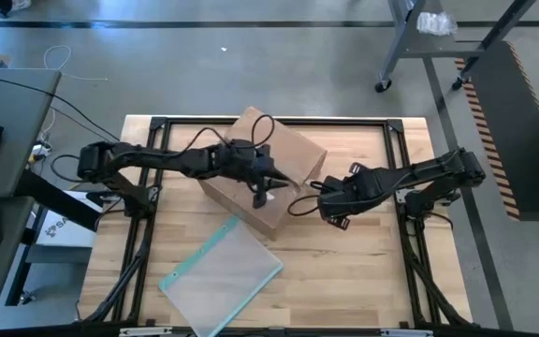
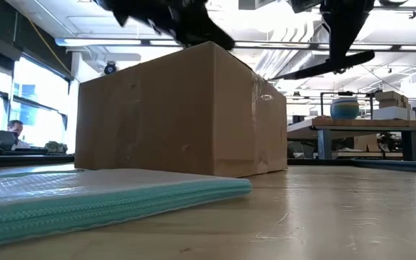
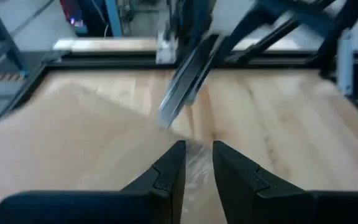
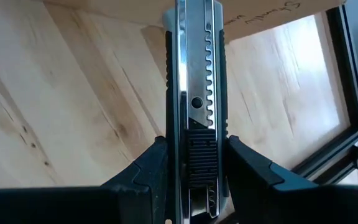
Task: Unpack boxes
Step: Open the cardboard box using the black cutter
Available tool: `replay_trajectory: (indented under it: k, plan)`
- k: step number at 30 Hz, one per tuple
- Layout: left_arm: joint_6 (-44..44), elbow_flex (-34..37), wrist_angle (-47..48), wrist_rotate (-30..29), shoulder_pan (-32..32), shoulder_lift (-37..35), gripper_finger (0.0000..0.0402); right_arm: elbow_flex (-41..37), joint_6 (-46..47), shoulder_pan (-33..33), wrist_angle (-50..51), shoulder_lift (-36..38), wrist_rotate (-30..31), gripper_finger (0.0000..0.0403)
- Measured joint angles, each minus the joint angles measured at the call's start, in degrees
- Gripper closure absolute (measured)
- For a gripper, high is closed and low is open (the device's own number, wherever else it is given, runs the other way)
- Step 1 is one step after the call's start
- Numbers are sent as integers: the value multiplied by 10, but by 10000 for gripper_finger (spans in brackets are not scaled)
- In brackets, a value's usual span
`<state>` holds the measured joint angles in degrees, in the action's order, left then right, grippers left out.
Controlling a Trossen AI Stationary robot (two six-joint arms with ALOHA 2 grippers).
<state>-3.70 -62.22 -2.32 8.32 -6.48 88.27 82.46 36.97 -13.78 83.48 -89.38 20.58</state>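
Note:
The brown cardboard box (image 1: 265,164) rests on its bottom at the middle of the table, turned askew; in the low view the box (image 2: 179,115) fills the centre. My left gripper (image 1: 268,195) hovers over the box's near right part, almost shut, with a wisp of clear tape (image 3: 197,163) between its fingers. My right gripper (image 1: 324,201) stands just right of the box, shut on a utility knife (image 4: 194,81). The knife (image 2: 323,65) hangs in the air, its metal end toward the box. My left gripper (image 3: 199,146) pinches a strip of clear tape (image 3: 196,155) between its two fingertips, coming in slanting down from the table's left. Where the tape's other end sits does not show. My right gripper (image 4: 196,140) pinches the knife's black ribbed handle (image 4: 197,155) between its two fingers (image 4: 154,168), one on each long side. The knife runs along the fingers and sticks out ahead of them. It is lifted clear of the table and the box.
A flat clear pouch (image 1: 223,276) with a teal edge lies on the near part of the table, left of centre. Black frame rails (image 1: 402,168) border the tabletop. Bare wood lies at the near right. A person (image 2: 13,131) sits far off in the room.

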Motion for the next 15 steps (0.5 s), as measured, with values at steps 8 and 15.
replay_trajectory:
  k: [8, 15]
  plan:
    - [-75, -1, 167, 4, 72, -67, 339, 0, -37, 0, -33, 1, -22, 291]
    - [-115, 8, 237, -9, 148, -65, 339, 0, -52, 0, -41, 1, -34, 291]
